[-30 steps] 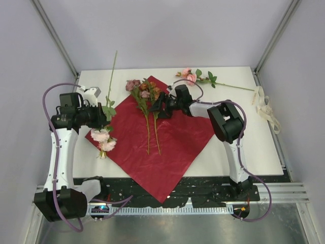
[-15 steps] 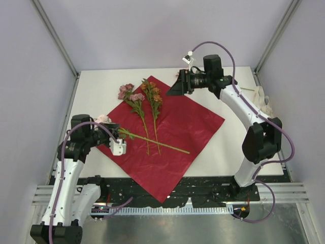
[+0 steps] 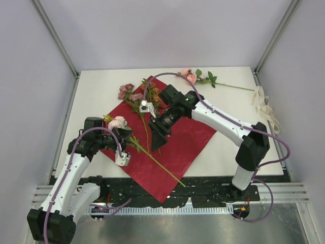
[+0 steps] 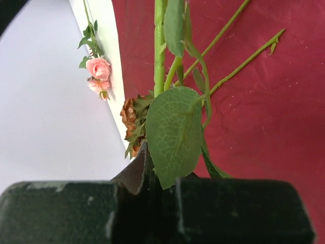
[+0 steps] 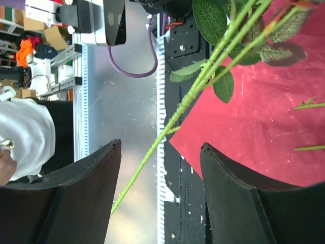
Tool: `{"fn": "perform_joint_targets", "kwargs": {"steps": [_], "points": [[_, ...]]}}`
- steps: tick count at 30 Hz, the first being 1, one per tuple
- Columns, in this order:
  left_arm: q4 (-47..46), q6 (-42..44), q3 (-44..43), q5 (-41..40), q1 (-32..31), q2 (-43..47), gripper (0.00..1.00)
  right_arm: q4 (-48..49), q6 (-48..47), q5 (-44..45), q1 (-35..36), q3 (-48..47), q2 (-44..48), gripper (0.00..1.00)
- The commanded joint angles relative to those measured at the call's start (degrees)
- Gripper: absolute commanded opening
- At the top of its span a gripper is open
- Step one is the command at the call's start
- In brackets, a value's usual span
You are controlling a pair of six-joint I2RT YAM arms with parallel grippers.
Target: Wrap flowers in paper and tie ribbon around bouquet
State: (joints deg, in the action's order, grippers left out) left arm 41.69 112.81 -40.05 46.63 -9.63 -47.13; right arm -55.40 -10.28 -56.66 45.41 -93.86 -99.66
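The maroon paper (image 3: 190,137) lies as a diamond on the white table. Two flowers (image 3: 133,96), with mauve and orange blooms, rest on its far corner. My left gripper (image 3: 127,141) is shut on the stem of a third flower, a pink bloom (image 3: 118,122), whose stem (image 3: 162,168) slants across the paper toward the near corner. In the left wrist view the shut gripper (image 4: 157,175) pinches that stem below a big leaf (image 4: 172,132). My right gripper (image 3: 158,140) hovers open over the paper's middle. The right wrist view shows the stem (image 5: 167,127) passing beyond its open gripper (image 5: 161,145), untouched. The cream ribbon (image 3: 266,108) lies at the right edge.
Another pink flower (image 3: 190,76) with a long stem lies on the bare table at the back, beyond the paper. The dark base rail (image 3: 203,195) runs along the near edge, past the paper's near corner. Grey walls close in the table on three sides.
My right arm swung from the back of the table down over the paper's middle, its jaws a little narrower. My left gripper shifted the pink flower, whose stem now points at the near corner.
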Motion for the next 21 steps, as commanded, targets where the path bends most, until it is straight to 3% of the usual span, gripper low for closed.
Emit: {"fn": "perform_joint_targets", "kwargs": {"steps": [1, 11, 12, 15, 16, 17, 19, 21], "points": [[1.0, 44.9, -0.9, 2.1, -1.7, -0.4, 0.00, 1.8, 3.2, 0.7, 2.0, -2.9, -3.2, 0.68], [1.1, 44.9, -0.6, 0.5, -4.3, -0.1, 0.00, 5.0, 8.8, -0.4, 6.4, -5.4, -10.4, 0.62], [1.3, 44.8, -0.7, 0.3, -4.3, -0.4, 0.00, 5.0, 8.7, -0.6, 6.6, -5.9, -10.6, 0.55], [1.0, 44.9, -0.8, -0.2, -4.3, -0.9, 0.00, 5.3, 9.3, -2.2, 7.4, -6.3, -11.3, 0.47], [0.8, 44.9, -0.7, -0.6, -4.3, -1.0, 0.00, 5.4, 9.2, -2.7, 7.7, -6.3, -11.4, 0.20], [0.4, 44.8, -0.6, -0.8, -4.3, -1.2, 0.00, 5.7, 9.2, -2.4, 7.9, -6.4, -11.4, 0.06], [-0.4, 42.6, -0.3, -1.5, -4.3, -0.7, 0.10, 5.9, 9.4, -2.5, 7.4, -6.6, -11.0, 0.06], [-3.6, 34.4, 0.0, -1.3, -4.3, 0.8, 0.35, 7.0, 10.2, -2.4, 5.8, -5.8, -9.9, 0.06]]}}
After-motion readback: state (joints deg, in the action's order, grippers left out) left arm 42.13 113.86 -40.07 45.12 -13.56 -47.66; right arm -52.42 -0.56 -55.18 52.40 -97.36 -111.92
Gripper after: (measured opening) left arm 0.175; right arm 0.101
